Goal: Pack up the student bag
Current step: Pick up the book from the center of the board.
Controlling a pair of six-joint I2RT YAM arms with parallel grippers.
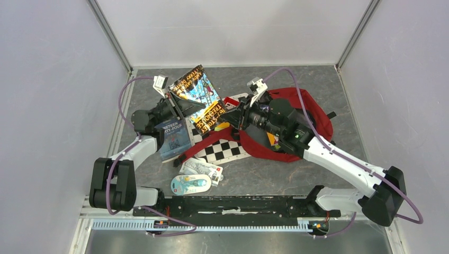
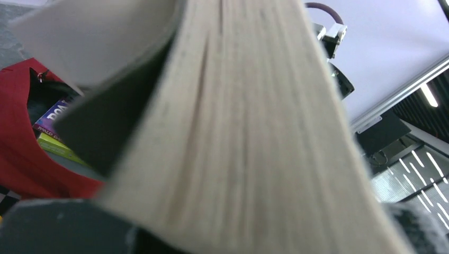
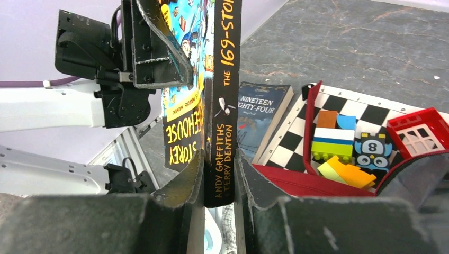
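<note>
One paperback [image 3: 222, 106] stands upright, spine clenched in the right fingers [image 3: 265, 211], cover seemingly pinched by the left fingers [image 3: 156, 53], likely steadied for sliding into the student bag [image 1: 323, 124].

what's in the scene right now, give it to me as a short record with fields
held item: treehouse book, raised between the arms
left gripper: closed on its page edge
right gripper: closed on its spine
student bag: open, lying under the right arm
on table: blue paperback, checkered board, small packet
</note>
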